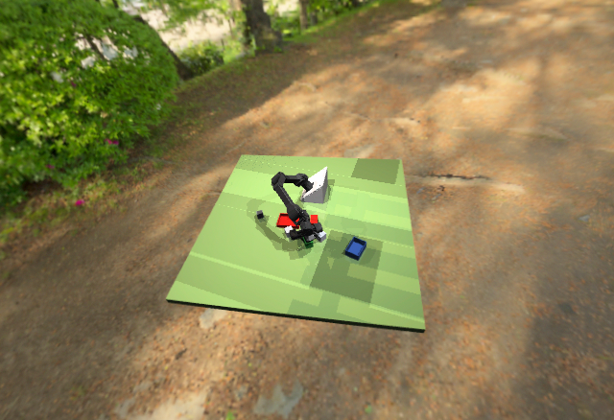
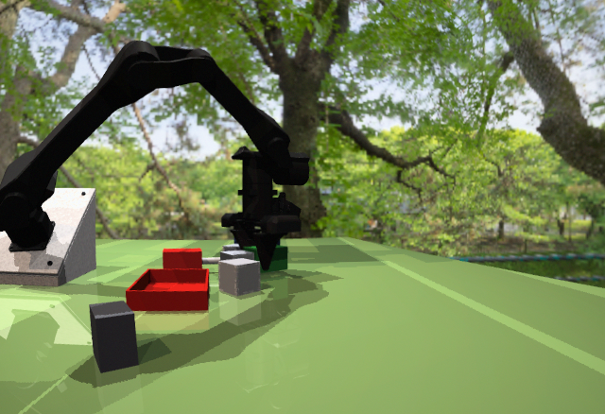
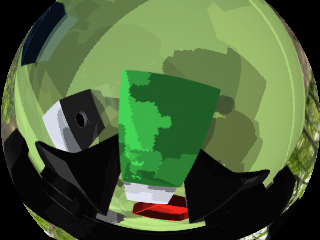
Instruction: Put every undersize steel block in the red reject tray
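The pincer [image 1: 308,240] [image 2: 265,265] [image 3: 156,138] pinches the green gauge [image 1: 308,245] [image 2: 278,258] [image 3: 162,130], its fingers about half spread on either side of the handle, low over the table [image 1: 238,276] [image 2: 390,351] [image 3: 195,35]. A pale steel block [image 3: 144,192] sits at the gauge's end, toward the red tray [image 2: 168,301] [image 3: 160,212]; whether the pin is inside, I cannot tell. A slightly skewed push could jam the pin and make a good bore seem undersize, or shove the block away.

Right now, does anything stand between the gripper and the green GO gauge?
Nothing visible stands between them: the gripper is closed on the green GO gauge, with one finger on each side of its green handle.
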Available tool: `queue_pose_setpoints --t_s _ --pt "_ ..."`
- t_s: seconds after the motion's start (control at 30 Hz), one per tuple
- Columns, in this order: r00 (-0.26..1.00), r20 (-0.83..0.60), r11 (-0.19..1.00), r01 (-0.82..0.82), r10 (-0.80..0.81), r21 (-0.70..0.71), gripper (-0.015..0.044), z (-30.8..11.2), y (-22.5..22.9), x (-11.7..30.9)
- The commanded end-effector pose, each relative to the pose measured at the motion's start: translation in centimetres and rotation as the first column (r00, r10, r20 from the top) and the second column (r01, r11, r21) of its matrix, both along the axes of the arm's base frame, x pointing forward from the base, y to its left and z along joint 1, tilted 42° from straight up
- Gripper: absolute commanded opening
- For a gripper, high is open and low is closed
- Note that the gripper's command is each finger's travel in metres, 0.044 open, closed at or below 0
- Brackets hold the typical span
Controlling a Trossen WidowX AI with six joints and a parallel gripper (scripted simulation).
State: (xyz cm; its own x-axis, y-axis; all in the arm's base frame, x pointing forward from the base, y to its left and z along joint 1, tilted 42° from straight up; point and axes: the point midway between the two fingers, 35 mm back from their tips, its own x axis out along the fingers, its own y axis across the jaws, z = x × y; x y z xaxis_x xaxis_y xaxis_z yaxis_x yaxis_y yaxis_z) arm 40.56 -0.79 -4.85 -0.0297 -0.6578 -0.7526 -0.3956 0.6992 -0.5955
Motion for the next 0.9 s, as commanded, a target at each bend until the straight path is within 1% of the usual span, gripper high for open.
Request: queue_pose_setpoints --t_s 0.0,0.87 --pt "1.000 -0.001 1.000 0.000 0.000 -0.001 0.0000 0.0 0.0 0.1" --pt "1.000 -0.001 1.000 -0.007 0.007 -0.005 0.0000 -0.2 0.4 1.5"
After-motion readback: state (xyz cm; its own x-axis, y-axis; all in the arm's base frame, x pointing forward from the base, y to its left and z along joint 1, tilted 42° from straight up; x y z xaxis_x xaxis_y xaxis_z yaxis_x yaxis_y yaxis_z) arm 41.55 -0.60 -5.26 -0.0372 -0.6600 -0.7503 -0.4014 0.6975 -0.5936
